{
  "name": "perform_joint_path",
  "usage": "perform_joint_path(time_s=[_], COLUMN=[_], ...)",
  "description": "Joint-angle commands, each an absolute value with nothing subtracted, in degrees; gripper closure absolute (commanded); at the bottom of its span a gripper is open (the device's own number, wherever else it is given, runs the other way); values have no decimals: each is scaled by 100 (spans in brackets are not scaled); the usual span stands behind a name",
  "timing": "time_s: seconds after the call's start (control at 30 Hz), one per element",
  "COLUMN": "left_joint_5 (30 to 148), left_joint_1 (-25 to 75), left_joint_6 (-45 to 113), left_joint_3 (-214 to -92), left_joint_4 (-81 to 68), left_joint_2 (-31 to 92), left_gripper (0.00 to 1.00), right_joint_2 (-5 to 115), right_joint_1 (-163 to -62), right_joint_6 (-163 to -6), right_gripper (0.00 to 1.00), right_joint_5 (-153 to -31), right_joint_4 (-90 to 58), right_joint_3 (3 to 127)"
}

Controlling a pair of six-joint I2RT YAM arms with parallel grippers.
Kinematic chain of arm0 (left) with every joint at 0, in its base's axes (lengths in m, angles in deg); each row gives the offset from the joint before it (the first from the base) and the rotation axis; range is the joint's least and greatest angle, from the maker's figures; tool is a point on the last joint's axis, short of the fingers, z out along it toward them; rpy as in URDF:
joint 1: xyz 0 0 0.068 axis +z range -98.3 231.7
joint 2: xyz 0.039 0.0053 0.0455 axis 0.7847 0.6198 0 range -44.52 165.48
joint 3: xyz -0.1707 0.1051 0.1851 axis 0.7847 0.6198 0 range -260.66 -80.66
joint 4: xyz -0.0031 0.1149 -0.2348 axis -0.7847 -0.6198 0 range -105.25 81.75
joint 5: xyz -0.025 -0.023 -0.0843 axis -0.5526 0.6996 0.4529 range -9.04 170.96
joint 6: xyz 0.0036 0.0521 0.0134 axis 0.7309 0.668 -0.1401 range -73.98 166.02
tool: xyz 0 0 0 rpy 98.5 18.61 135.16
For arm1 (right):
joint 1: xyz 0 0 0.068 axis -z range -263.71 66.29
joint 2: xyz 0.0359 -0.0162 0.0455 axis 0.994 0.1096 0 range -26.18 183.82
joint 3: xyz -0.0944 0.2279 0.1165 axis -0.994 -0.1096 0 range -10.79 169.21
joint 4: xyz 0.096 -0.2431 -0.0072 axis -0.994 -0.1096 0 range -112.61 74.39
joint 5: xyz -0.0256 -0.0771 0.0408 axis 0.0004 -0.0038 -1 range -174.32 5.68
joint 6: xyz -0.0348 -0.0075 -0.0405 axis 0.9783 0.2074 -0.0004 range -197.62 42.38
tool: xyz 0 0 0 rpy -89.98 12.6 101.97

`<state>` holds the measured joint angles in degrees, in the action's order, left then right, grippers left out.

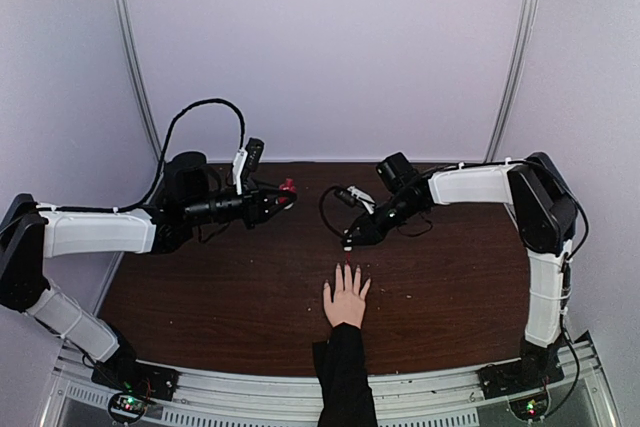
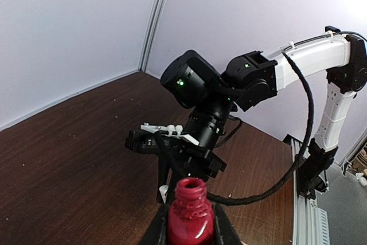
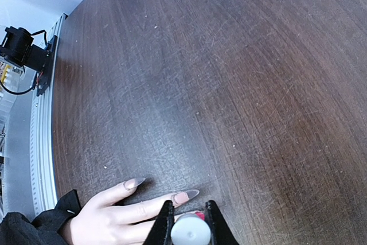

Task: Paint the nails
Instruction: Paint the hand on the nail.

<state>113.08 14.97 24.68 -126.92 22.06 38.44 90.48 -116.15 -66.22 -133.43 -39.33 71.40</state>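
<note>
On a dark wooden table (image 1: 200,287) between pale lilac walls (image 1: 320,47), the right gripper (image 3: 184,221) was clamped on a round white brush cap (image 3: 190,234) just over the long, stiff nails (image 3: 186,195) of a pale hand (image 1: 346,299). The nails likely wanted light strokes, not gripping. The left gripper (image 2: 190,230) clamped an open red bottle (image 2: 190,213).

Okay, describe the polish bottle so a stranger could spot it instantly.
Find the dark wooden table, then the left gripper near its far edge. Clamped there is a small bottle: deep red, with an open, uncapped neck.
</note>
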Motion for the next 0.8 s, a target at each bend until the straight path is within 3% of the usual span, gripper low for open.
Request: perform_joint_path(time_s=[0.0, 0.77], left_joint_5=[11391, 11398], left_joint_1=[1540, 1540], left_joint_6=[2440, 2449], left_joint_3=[-12739, -12724], left_joint_4=[2603, 2604], left_joint_2=[3893, 3898], left_gripper=[100, 100], right_joint_2=[9172, 9245], right_joint_1=[-11568, -11559], right_joint_6=[-6593, -6604], right_gripper=[100, 100], right_joint_5=[-13443, -13433], right_joint_4=[-3837, -3775], right_joint_3=[7225, 7252])
